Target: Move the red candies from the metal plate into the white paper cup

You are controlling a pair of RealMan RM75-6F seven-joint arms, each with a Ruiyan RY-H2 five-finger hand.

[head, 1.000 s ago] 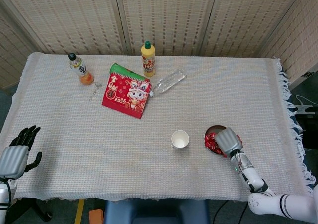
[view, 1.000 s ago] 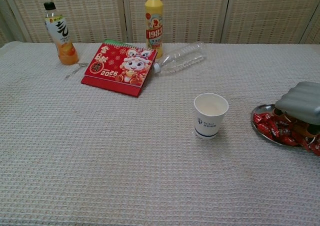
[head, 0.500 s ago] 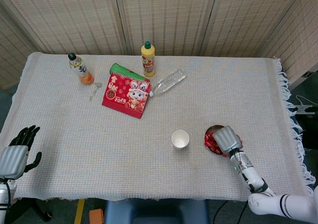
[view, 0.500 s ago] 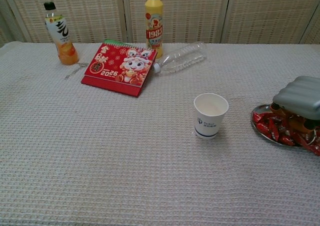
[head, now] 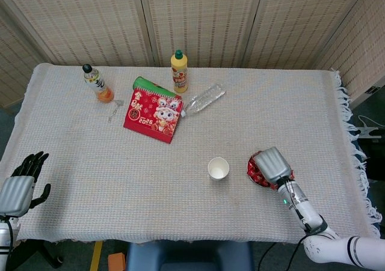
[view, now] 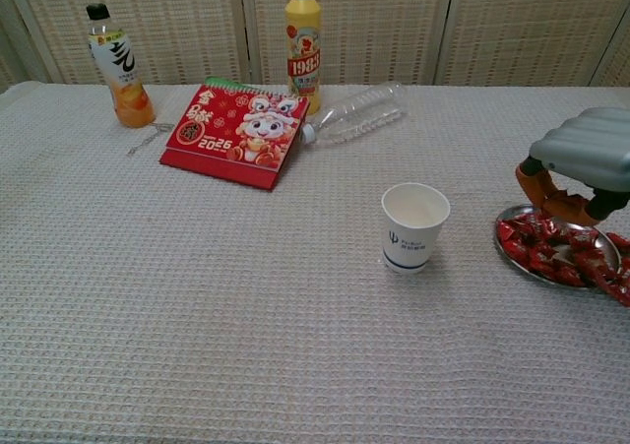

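Note:
A white paper cup (head: 218, 168) (view: 414, 226) stands upright near the middle of the table. To its right lies the metal plate (head: 249, 168) (view: 507, 250), heaped with red candies (head: 258, 175) (view: 549, 254). My right hand (head: 274, 164) (view: 584, 155) hovers just above the plate, palm down. Its orange-tipped fingers (view: 547, 196) curl inward over the candies, and whether a candy is between them does not show. My left hand (head: 21, 184) hangs off the table's front left corner, fingers apart and holding nothing. It shows only in the head view.
At the back stand an orange drink bottle (head: 97, 84) (view: 118, 65) and a yellow bottle (head: 178, 71) (view: 303, 45). A red calendar (head: 153, 113) (view: 236, 134) and a clear plastic bottle on its side (head: 204, 98) (view: 356, 114) lie in front of them. The fringed table edge (head: 352, 140) is right of the plate.
My right hand has risen off the candies and shifted slightly toward the cup, uncovering more of the plate. The left hand has not moved.

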